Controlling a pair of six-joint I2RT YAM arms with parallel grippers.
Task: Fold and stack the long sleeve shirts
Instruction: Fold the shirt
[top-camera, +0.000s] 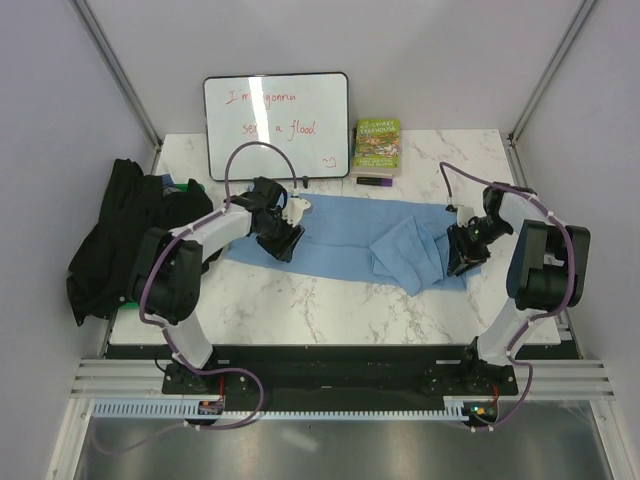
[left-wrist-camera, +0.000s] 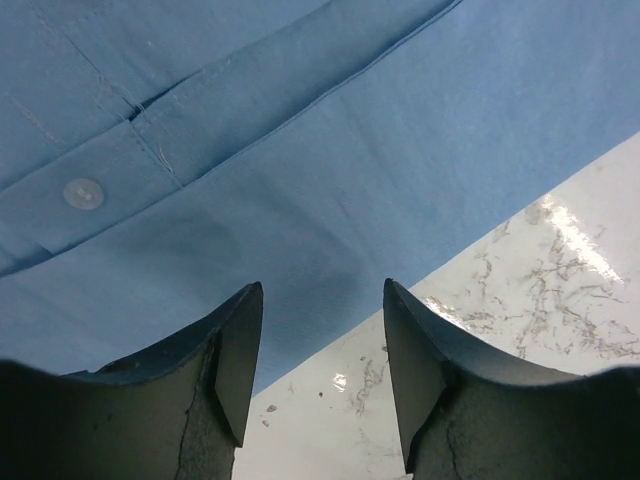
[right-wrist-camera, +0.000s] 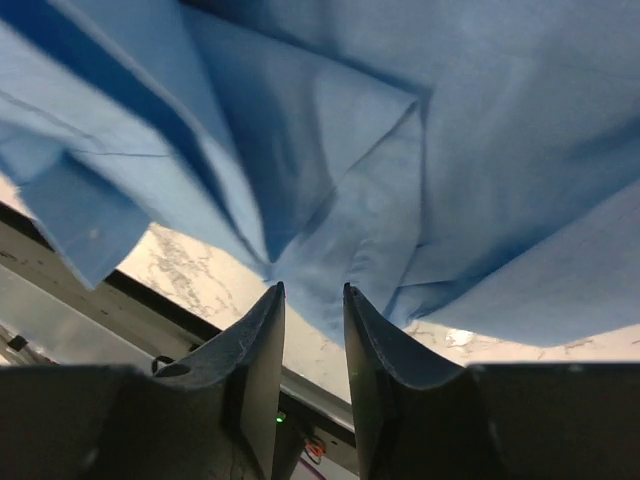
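The light blue long sleeve shirt (top-camera: 345, 225) lies spread across the middle of the marble table, with a sleeve bunched in folds (top-camera: 408, 258) toward its right end. The black long sleeve shirt (top-camera: 115, 235) is heaped at the table's left edge. My left gripper (top-camera: 283, 243) hovers open over the blue shirt's left near edge. In the left wrist view the left gripper (left-wrist-camera: 322, 285) has nothing between its fingers, and the button placket (left-wrist-camera: 83, 193) lies beyond. My right gripper (right-wrist-camera: 313, 287) is open only narrowly, its tips at a folded corner of the blue cloth (right-wrist-camera: 450, 150).
A whiteboard (top-camera: 276, 126) with red writing leans at the back. A green-covered book (top-camera: 377, 146) and a dark marker (top-camera: 374, 181) lie beside it. The table's near edge and black rail (right-wrist-camera: 60, 280) run just past the right gripper. Bare marble (left-wrist-camera: 560, 270) shows in front of the shirt.
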